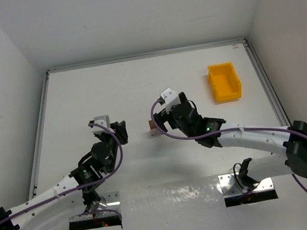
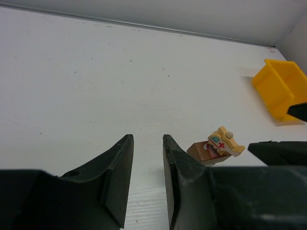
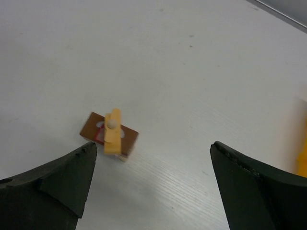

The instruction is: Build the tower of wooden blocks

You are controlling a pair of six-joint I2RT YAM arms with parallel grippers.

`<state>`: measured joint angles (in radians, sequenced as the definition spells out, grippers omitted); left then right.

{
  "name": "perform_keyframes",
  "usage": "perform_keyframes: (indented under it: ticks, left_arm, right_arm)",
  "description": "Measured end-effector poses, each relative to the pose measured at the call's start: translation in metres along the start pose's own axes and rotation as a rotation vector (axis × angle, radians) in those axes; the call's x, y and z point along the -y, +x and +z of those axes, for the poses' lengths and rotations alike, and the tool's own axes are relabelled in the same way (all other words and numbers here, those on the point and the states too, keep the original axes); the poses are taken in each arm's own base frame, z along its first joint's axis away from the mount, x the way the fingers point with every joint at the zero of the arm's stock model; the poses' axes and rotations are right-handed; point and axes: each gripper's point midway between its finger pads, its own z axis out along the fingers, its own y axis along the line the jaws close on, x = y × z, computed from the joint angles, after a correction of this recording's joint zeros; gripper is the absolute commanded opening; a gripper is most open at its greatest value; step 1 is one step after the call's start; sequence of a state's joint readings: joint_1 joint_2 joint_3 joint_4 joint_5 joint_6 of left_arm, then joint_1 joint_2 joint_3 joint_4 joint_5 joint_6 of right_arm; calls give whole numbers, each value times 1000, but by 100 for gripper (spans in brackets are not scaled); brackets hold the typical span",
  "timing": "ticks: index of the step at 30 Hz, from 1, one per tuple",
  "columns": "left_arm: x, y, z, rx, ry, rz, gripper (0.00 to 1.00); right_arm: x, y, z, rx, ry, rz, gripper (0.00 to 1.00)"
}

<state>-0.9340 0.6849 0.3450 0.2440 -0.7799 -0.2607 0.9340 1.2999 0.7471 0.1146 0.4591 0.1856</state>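
The wood block tower (image 1: pixel 153 128) stands mid-table: a dark brown block (image 3: pixel 98 130) with a pale yellow piece (image 3: pixel 112 135) laid across its top, and a cream base just showing beneath. My right gripper (image 1: pixel 161 123) hovers just right of it, open wide and empty. In the right wrist view the tower sits just beyond the left fingertip (image 3: pixel 81 165) of that gripper (image 3: pixel 153 153). My left gripper (image 1: pixel 121 133) is apart to the tower's left, its jaws (image 2: pixel 147 141) parted with nothing between them. From the left wrist the tower (image 2: pixel 213 149) appears to the right, its top piece bearing a red cross.
A yellow plastic bin (image 1: pixel 224 82) sits at the back right, also visible as the bin (image 2: pixel 280 93) from the left wrist. Raised rails and white walls border the table. A dark finger of the right gripper (image 2: pixel 278 151) lies just right of the tower.
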Motion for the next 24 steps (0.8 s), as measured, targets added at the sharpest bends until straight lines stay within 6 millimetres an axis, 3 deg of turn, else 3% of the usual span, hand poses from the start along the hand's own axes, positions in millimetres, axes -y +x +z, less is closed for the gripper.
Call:
perform_keyframes:
  ticks: [6,12,18,24]
  left_arm:
    - [4,-3,-2,6,27,-6,33]
    - [7,-9,-5,26,56,-20,38]
    - [7,-10,-5,29,60,-24,37]
    - [5,-25,-12,68,75,-67,37]
  right_arm:
    - [54,-1,-32,130,234,66,99]
    - [106,21,-69,219,465,112,99]
    - [132,57,-85,193,635,150,99]
    - [136,92,-89,89,688,153,99]
